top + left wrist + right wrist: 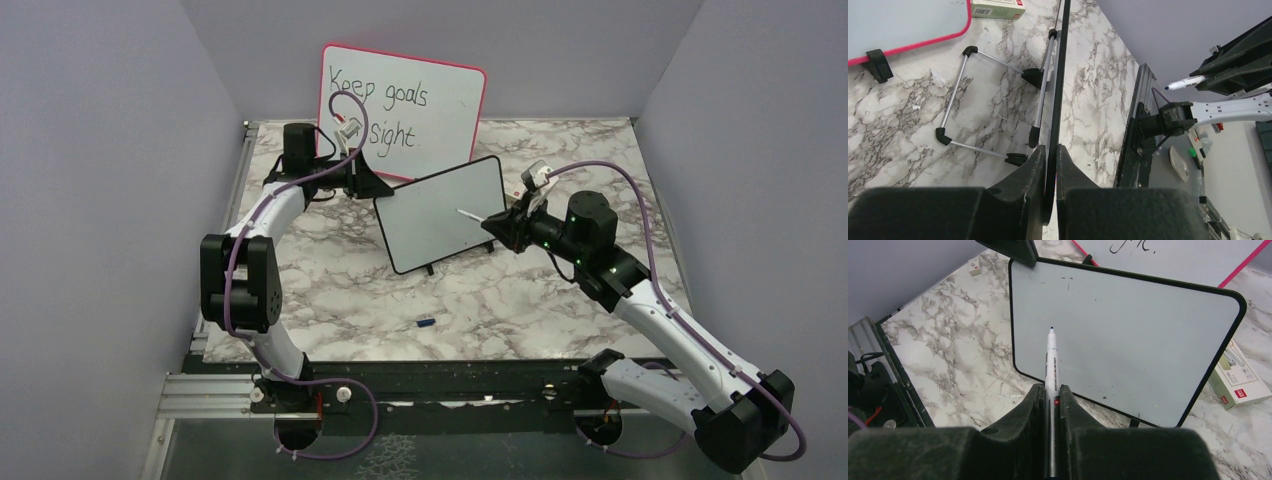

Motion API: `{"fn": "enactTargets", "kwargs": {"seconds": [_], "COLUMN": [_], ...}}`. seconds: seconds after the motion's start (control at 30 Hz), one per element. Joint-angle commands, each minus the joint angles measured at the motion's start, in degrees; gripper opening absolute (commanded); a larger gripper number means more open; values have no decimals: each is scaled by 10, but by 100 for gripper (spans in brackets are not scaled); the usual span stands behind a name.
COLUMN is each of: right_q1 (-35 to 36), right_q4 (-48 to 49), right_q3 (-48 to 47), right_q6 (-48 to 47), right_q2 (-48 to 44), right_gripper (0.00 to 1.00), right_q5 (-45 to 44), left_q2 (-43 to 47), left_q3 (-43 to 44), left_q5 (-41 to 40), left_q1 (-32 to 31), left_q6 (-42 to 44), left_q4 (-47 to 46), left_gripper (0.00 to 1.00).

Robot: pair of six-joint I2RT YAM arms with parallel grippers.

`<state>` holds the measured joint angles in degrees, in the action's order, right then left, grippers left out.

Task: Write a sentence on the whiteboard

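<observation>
now, left jaws tight on an edge of the whiteboard, right jaws tight around a marker

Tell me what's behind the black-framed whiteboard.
Behind the whiteboard: its wire stand, the pink-framed whiteboard and a small box. The pink-framed one's lower corner is covered.

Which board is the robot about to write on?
On the marble table, find the big pink-framed whiteboard reading "Keep goals" at the back. Just in front stands a smaller whiteboard. Unlike its neighbour, it has a black frame and no words on it.
</observation>
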<state>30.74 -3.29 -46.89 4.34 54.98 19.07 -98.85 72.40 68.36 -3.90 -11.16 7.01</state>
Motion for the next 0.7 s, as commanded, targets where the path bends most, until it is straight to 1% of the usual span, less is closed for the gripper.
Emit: {"fn": "enactTargets", "kwargs": {"seconds": [0.0, 0.2, 0.37, 0.47, 0.63, 0.67], "right_q1": [7, 17, 32, 50, 91, 99], "right_q4": [-3, -11, -18, -29, -46, -45], "right_q3": [-27, -32, -40, -50, -65, -65], "right_q6": [-14, -24, -28, -34, -38, -53], "right_q2": [1, 13, 19, 30, 45, 44], "right_gripper": [0, 0, 0, 1, 1, 1], "right_q5": [3, -3, -9, -28, -84, -93], "left_q2": [52, 102, 139, 150, 161, 161], "left_q3": [-40, -83, -116, -126, -136, -136], "left_q5": [-3, -18, -48, -62, -76, -79], "left_q1": [-7, -9, -11, -11, -11, -11], "left_q6": [23, 27, 32, 27, 27, 26], "left_q4": [26, 26, 26, 26, 24, 24], "left_gripper": [9, 9, 9, 12, 20, 21]}}
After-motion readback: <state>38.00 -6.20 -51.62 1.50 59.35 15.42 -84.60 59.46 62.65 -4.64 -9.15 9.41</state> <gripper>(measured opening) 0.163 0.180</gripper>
